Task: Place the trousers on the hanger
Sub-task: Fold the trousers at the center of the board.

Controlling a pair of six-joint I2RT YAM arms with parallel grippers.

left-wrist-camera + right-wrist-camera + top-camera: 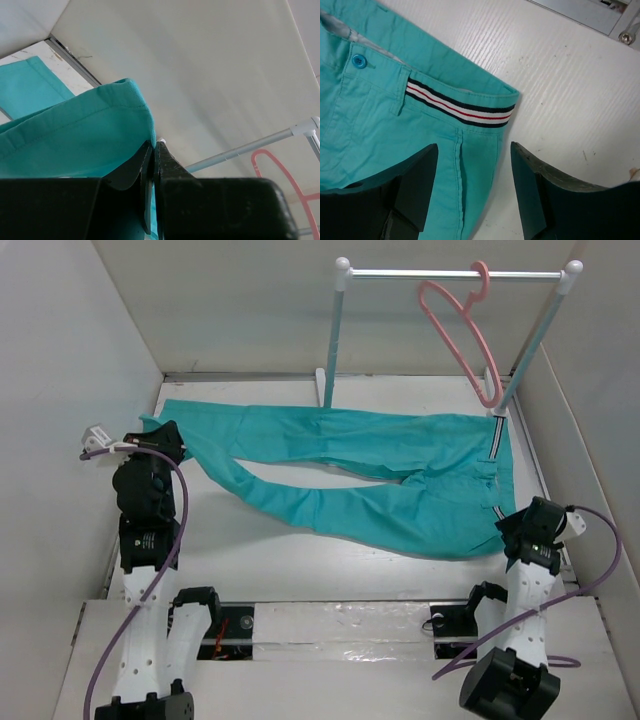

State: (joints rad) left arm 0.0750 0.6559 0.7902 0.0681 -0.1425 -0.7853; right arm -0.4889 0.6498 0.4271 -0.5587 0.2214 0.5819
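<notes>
The teal trousers (340,465) lie flat on the table, legs to the left and the striped waistband (496,440) to the right. My left gripper (165,443) is at the end of the near leg. In the left wrist view it (154,145) is shut on the leg's hem (100,125), which is lifted. My right gripper (515,527) is at the near waistband corner. In the right wrist view it (475,150) is open, with its jaws on either side of the trousers' edge (475,165) just below the striped band (460,107). The pink hanger (460,325) hangs from the rail at the back right and also shows in the left wrist view (280,172).
A white-and-grey rail stand (450,275) stands at the back right, its left post (332,340) just behind the trousers. White walls (70,390) enclose the table on the left, back and right. A metal strip (585,12) runs past the waistband.
</notes>
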